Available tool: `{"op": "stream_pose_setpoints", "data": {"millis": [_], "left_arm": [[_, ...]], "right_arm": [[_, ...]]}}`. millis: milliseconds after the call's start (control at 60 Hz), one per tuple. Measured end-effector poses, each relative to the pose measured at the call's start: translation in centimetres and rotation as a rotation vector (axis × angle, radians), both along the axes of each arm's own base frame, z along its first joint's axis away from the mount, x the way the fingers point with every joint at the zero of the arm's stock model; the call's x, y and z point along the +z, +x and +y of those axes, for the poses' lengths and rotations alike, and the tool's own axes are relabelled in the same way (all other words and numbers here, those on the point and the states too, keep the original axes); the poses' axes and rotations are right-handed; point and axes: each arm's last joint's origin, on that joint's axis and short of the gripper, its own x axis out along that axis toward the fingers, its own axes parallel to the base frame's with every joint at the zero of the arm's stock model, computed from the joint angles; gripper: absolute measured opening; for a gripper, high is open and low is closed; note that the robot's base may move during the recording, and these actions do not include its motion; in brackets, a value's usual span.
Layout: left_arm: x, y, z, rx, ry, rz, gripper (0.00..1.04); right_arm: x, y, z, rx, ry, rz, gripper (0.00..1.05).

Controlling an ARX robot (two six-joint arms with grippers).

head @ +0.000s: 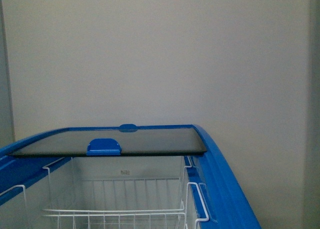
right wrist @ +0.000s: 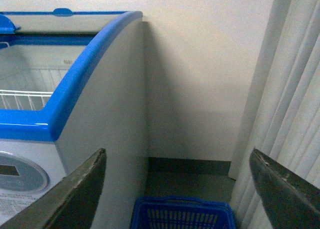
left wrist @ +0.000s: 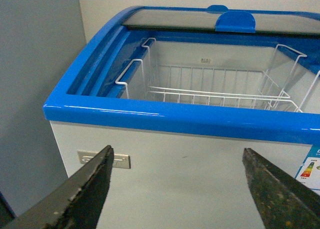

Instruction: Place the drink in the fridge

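A white chest fridge [head: 220, 164] with a thick blue rim fills the lower half of the front view, standing against a plain pale wall [head: 160, 54]. Its glass sliding lid [head: 115, 141] is pushed back toward 12 o'clock, leaving the near part of the cavity open; a blue handle [head: 103, 147] sits on the lid's near edge. White wire baskets [head: 120, 209] hang inside the open cavity (nothing shows in them). The drink appears in none of the three views. Neither arm shows in the front view. In the left wrist view the left gripper [left wrist: 177, 189] hangs in front of the fridge's white front wall, just below the blue rim, its two dark fingers [left wrist: 90, 184] spread wide apart with nothing between them. In the right wrist view the right gripper [right wrist: 177, 189] is likewise spread wide and empty, off the fridge's right-hand corner, facing the wall. Below it on the floor lies a blue plastic mesh basket [right wrist: 182, 216], with pale vertical curtains [right wrist: 295, 104] at about 3 o'clock.
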Motion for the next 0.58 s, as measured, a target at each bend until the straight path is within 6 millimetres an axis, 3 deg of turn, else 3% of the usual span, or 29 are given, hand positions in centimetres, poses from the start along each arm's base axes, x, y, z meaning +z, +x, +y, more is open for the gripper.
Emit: {"op": "stream_pose_setpoints", "data": {"millis": [50, 83, 583], "left_arm": [[0.00, 0.00, 0.00, 0.000, 0.000, 0.000, 0.95], [0.00, 0.00, 0.00, 0.000, 0.002, 0.000, 0.98], [0.00, 0.00, 0.00, 0.000, 0.002, 0.000, 0.97]], "right_arm": [[0.00, 0.00, 0.00, 0.000, 0.000, 0.000, 0.97], [0.00, 0.00, 0.00, 0.000, 0.000, 0.000, 0.98], [0.00, 0.00, 0.00, 0.000, 0.000, 0.000, 0.97]]}}
